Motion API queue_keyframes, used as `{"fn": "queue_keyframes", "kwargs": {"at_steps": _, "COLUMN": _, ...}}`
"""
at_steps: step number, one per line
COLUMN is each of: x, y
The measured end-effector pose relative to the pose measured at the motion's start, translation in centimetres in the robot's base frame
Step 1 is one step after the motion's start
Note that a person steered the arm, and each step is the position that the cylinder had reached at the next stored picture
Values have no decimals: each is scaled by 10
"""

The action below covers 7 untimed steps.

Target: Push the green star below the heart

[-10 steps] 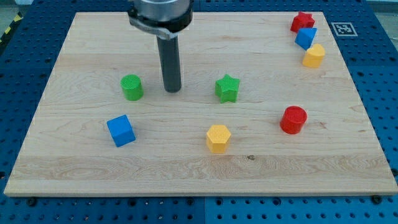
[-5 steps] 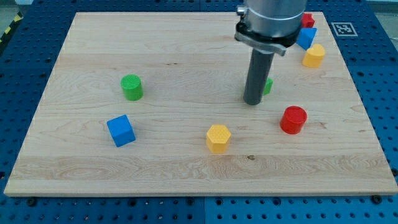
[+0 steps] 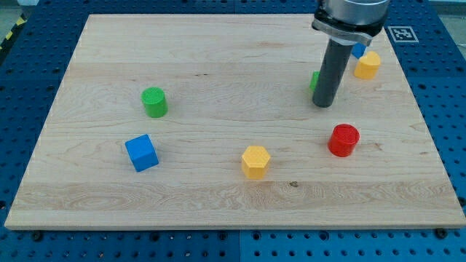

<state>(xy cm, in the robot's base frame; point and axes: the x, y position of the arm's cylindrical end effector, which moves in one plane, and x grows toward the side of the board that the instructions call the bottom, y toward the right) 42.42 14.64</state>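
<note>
In the camera view, my tip (image 3: 323, 104) is resting on the desk (image 3: 218, 58), touching the green star (image 3: 314, 80), which is peeking out at the rod's left edge, mostly hidden. There is no gripper here. The yellow heart (image 3: 368, 65) is sitting to the upper right, well apart from the red cylinder (image 3: 344, 140).

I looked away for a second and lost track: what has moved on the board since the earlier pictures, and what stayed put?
My tip swept from beside the green cylinder toward the view's right and slightly up, pushing the green star the same way; the star now shows only as a sliver behind the rod. The blue cube, yellow hexagon, red cylinder and yellow heart stayed put.
</note>
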Motion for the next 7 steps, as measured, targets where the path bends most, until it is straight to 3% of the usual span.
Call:
{"fn": "queue_keyframes", "kwargs": {"at_steps": 2, "x": 0, "y": -43}}
{"fn": "queue_keyframes", "kwargs": {"at_steps": 4, "x": -42, "y": -48}}
{"fn": "queue_keyframes", "kwargs": {"at_steps": 7, "x": -28, "y": 46}}
